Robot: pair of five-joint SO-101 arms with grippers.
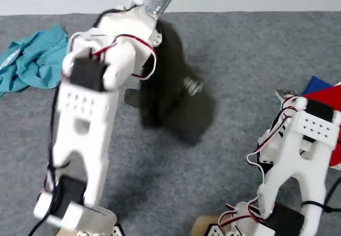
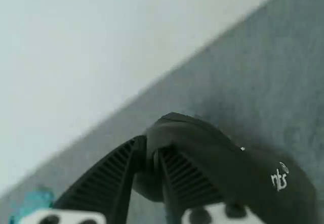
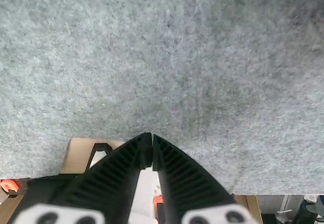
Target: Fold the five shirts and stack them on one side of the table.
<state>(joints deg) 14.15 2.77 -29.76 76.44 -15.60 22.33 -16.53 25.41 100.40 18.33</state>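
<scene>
One shirt is in hand: the black shirt (image 1: 171, 95) hangs in the upper middle of the high view, pinched at one edge by the left gripper (image 2: 152, 156), whose fingers (image 2: 178, 176) are clenched on a bunched fold of it. Its lower part hangs in the air above the grey table (image 1: 240, 44), so nothing is laid flat yet. The right gripper (image 3: 152, 151) is closed on nothing, low over bare felt at the lower right of the high view.

The step looks like spreading this shirt out for folding. To do it well, I would keep the pinch firm, set the lower part down and draw the raised edge away from it, low and slow, so the cloth drags open rather than falling back on itself. A single pinch point will let the shirt twist; the idle right arm (image 1: 298, 140) could take a second corner or hold the trailing hem down. Which part of the shirt is gripped, collar or hem, I cannot tell.

Keep the spread clear of the teal shirt (image 1: 33, 60), loose at the upper left. Red cloth (image 1: 327, 100) and blue cloth (image 1: 316, 84) lie at the right edge, probably the stack side, so the folded shirt should go there.
</scene>
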